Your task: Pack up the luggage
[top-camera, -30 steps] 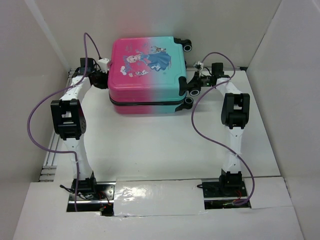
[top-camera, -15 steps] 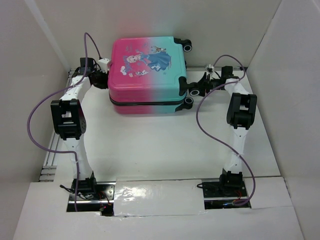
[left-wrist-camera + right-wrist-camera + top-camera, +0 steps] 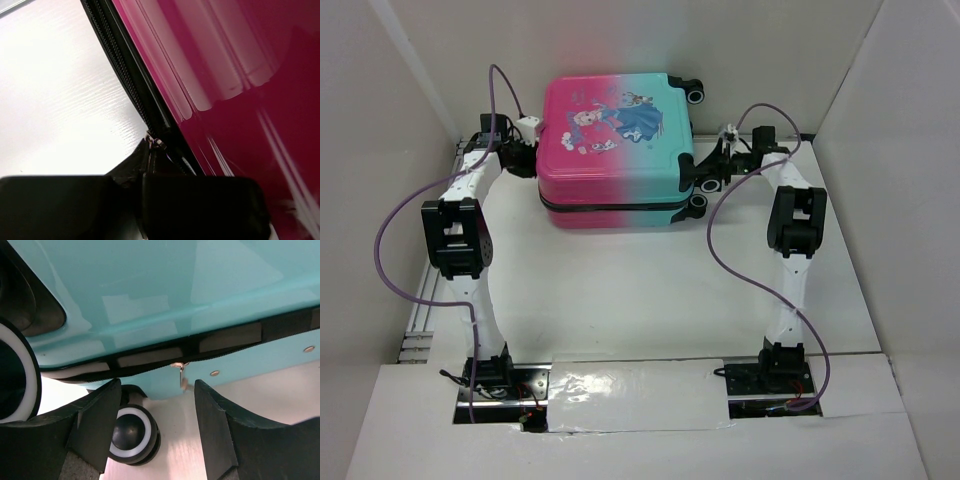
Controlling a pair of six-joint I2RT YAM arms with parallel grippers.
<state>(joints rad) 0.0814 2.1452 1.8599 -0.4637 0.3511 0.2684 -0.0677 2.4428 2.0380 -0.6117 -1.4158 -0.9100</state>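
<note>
The luggage (image 3: 615, 130) lies flat and closed at the back of the table, pink on the left and teal on the right. My left gripper (image 3: 532, 160) is against its left side. In the left wrist view this gripper (image 3: 147, 160) is shut on a metal zipper pull (image 3: 153, 144) beside the pink shell (image 3: 240, 75). My right gripper (image 3: 698, 178) is at the luggage's right side, by the wheels. In the right wrist view it (image 3: 157, 400) stands open, and a small zipper pull (image 3: 182, 376) hangs free between its fingers (image 3: 215, 420) under the teal shell (image 3: 150, 285).
Black wheels with white rings (image 3: 132, 432) sit just below and left of the right gripper. White walls (image 3: 410, 120) enclose the table on three sides. Purple cables (image 3: 720, 250) loop off both arms.
My right gripper has opened and let go of the zipper pull; its arm swung out to the right and came partly back. The left arm and the luggage have not moved.
</note>
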